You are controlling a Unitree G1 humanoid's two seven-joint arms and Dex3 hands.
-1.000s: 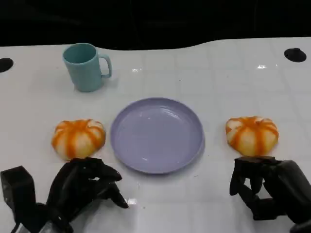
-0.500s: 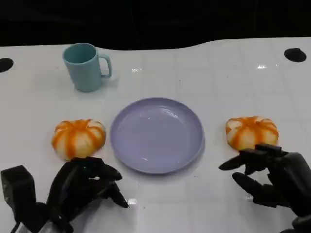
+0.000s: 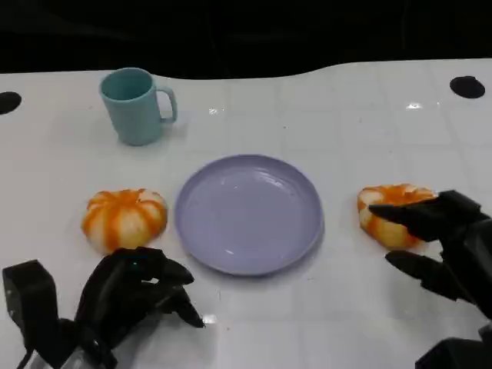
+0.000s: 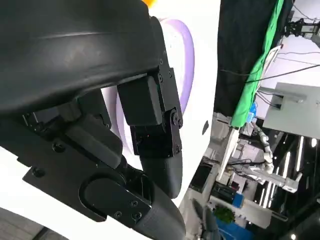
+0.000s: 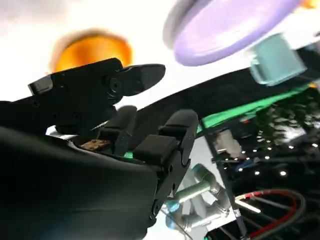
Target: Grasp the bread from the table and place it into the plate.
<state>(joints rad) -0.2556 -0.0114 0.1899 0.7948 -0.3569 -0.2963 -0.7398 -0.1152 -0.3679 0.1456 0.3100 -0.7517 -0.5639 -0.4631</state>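
Right hand [image 3: 442,246], fingers spread and holding nothing, over bread [image 3: 388,211] right of plate [image 3: 247,213]; left hand [image 3: 131,296] curled, holding nothing.

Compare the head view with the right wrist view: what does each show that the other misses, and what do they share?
Head view alone: the left hand, fingers curled above the table, and beyond it the left bread.

Right wrist view alone: green cloth and lit equipment beyond the table.

Shared: the right hand, open, reaching over the right bread without gripping it, the bare purple plate, and the teal mug.
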